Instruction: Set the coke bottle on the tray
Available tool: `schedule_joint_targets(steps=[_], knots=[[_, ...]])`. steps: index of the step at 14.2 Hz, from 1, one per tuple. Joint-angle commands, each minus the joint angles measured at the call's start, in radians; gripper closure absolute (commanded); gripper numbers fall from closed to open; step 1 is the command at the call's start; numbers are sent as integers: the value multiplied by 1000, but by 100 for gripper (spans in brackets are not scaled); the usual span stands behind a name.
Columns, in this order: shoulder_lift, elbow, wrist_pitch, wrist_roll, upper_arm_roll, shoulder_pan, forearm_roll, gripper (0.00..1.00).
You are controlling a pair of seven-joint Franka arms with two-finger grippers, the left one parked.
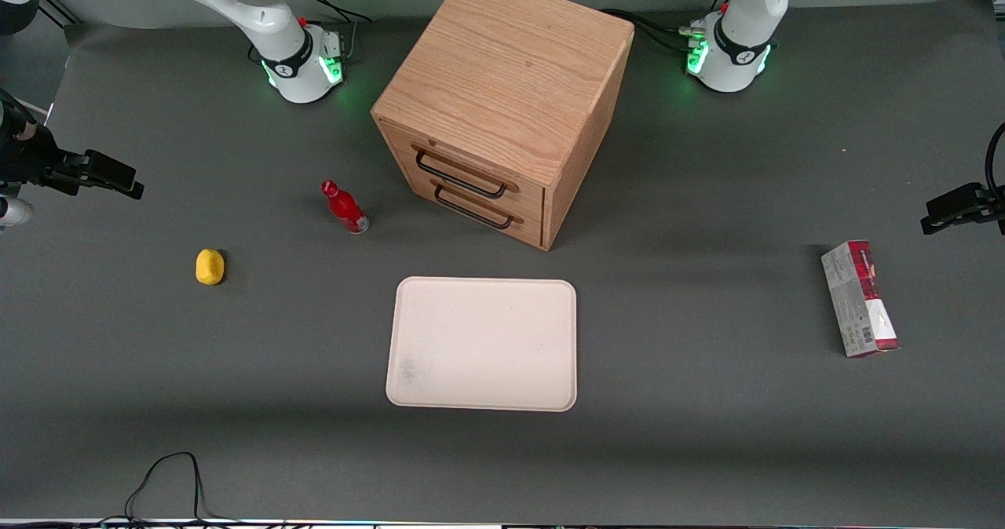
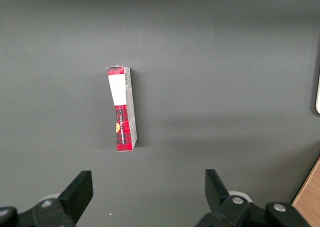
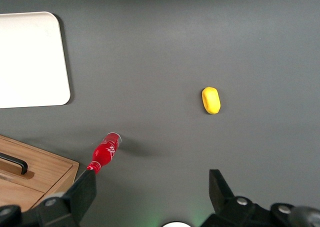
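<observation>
Quick headcount of what's sitting on the grey surface (image 1: 707, 435): one coke bottle (image 1: 344, 207), small and red. One tray (image 1: 483, 344), cream coloured. One yellow lump of a thing (image 1: 210, 267). One red-and-grey carton (image 1: 860, 299) down toward the parked arm's end. One wooden cabinet (image 1: 502, 82), and that has two drawers, each with one black handle, so two handles total. One gripper (image 3: 150, 197) on the working arm, hanging above the surface out at that arm's end, with two fingers spread wide. That makes five loose items in all, no duplicates of any kind.
</observation>
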Motion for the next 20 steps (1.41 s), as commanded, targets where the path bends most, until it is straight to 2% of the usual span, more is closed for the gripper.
schedule_joint_targets(steps=[1, 8, 10, 15, 17, 20], knots=[[-29, -25, 0, -2, 5, 23, 14, 0], [-59, -71, 9, 38, 6, 106, 25, 0], [-71, -90, 14, 101, 6, 149, 54, 0], [-81, -108, 17, 221, 5, 287, 53, 0], [-97, -130, 17, 227, 6, 301, 53, 0], [-228, -298, 81, 228, 8, 339, 53, 0]])
